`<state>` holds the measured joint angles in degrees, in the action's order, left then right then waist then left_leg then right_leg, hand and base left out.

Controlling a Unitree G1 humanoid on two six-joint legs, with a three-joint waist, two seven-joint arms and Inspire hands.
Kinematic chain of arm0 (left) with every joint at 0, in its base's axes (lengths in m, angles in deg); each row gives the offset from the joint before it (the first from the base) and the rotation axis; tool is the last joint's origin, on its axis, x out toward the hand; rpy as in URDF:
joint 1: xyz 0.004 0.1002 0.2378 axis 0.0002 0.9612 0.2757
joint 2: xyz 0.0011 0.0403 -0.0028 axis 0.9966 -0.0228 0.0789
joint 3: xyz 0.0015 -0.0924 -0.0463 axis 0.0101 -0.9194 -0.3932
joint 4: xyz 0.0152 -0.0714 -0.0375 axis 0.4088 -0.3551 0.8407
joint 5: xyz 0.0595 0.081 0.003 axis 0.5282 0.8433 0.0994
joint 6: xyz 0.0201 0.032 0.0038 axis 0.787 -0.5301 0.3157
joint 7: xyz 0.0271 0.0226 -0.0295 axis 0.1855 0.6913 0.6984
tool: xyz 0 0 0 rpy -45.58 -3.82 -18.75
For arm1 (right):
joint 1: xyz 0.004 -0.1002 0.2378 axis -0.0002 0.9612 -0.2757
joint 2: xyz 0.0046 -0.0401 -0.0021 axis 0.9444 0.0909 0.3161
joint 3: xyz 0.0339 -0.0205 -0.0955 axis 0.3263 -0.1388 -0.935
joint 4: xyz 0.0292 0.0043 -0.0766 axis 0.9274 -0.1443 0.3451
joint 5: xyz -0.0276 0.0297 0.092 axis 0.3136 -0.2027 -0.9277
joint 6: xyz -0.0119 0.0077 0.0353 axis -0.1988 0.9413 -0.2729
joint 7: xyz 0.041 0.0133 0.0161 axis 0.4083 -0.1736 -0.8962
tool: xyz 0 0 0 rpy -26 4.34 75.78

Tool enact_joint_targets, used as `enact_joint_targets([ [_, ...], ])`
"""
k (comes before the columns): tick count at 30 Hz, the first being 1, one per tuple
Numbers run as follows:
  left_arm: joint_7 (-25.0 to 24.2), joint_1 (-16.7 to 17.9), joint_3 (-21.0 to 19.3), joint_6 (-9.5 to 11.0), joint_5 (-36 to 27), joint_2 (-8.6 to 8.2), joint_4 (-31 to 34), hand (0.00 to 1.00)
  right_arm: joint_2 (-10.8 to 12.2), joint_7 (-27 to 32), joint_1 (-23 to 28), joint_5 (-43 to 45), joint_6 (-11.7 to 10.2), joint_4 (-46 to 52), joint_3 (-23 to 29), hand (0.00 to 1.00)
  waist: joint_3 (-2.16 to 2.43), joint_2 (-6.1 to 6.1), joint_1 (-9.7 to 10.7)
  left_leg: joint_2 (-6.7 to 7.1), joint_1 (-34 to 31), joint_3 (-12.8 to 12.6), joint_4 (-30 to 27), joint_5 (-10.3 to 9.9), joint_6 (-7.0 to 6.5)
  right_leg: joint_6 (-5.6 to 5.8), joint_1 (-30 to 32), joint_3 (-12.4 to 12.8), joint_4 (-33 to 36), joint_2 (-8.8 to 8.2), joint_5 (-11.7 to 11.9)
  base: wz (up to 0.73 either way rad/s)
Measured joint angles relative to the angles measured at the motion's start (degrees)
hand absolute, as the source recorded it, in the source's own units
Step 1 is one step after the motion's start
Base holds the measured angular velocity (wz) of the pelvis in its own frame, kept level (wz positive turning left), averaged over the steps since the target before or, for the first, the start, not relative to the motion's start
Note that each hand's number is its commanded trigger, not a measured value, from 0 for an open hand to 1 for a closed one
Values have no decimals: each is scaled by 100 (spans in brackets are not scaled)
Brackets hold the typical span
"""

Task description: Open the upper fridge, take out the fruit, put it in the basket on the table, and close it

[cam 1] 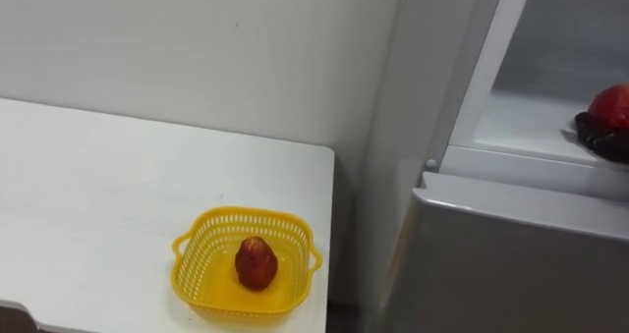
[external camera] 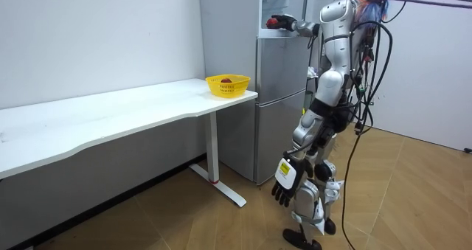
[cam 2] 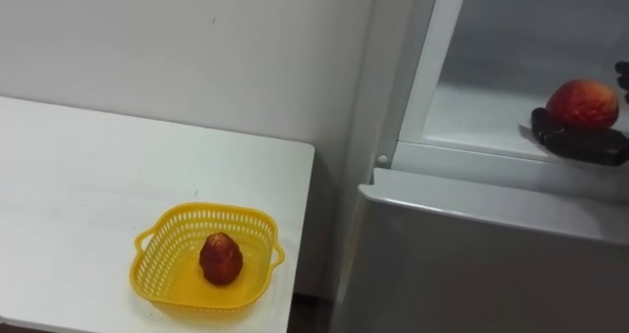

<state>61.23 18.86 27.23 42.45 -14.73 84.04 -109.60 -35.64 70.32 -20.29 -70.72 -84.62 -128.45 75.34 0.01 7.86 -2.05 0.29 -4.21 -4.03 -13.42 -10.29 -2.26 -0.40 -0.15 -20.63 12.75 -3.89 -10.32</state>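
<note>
At open upper fridge compartment (cam 2: 472, 107), smooth white interior: dark right hand (cam 2: 580, 144) cupped under round red fruit (cam 2: 583, 102), not yet closed on it. Left hand (external camera: 284, 182) hangs relaxed by thigh. Yellow lattice plastic basket (cam 1: 206, 240) on white bench (cam 1: 98, 195) holds tapered dark-red fruit (cam 1: 256, 262).

wall: plain white (external camera: 88, 36) | floor: wood (external camera: 413, 198) | furniture: long white table (external camera: 110, 121) along wall

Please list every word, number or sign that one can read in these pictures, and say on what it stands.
No text can be read.
The tag on the left hand bears a mark too small to read.
The basket, the table and the fridge show no print.
</note>
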Motion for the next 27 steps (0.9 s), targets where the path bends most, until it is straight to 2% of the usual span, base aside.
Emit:
enact_joint_targets([
  [2, 5, 0, 0, 0, -4, 0, -2, 0, 0, 8, 0, -29, 14, 0, -4, 0, -5, 9, -5, 0, 1, 1, -4, 0, 0, 0, -2, -1, 0, 11, 0, 0],
  [4, 16, 1, 3, 0, -6, 0, -2, 0, 0, 12, -1, -77, 29, 0, -14, 100, -9, 19, -5, 0, 1, 2, -7, 0, 0, -2, -4, -2, 0, 16, 1, 0],
  [15, 32, 2, 3, -1, -7, 0, -3, 0, -2, 70, -7, -127, 62, 0, -41, 100, -7, 32, -9, -1, 5, 4, -8, 0, 0, -4, -11, -3, -1, 22, 3, 0],
  [27, 104, 10, 39, -12, -6, 0, -7, 0, -28, 231, -281, -256, 62, -24, -168, 100, -23, 42, -24, -23, 9, 14, -4, -9, 18, -4, -19, -5, -13, 49, 3, 0],
])
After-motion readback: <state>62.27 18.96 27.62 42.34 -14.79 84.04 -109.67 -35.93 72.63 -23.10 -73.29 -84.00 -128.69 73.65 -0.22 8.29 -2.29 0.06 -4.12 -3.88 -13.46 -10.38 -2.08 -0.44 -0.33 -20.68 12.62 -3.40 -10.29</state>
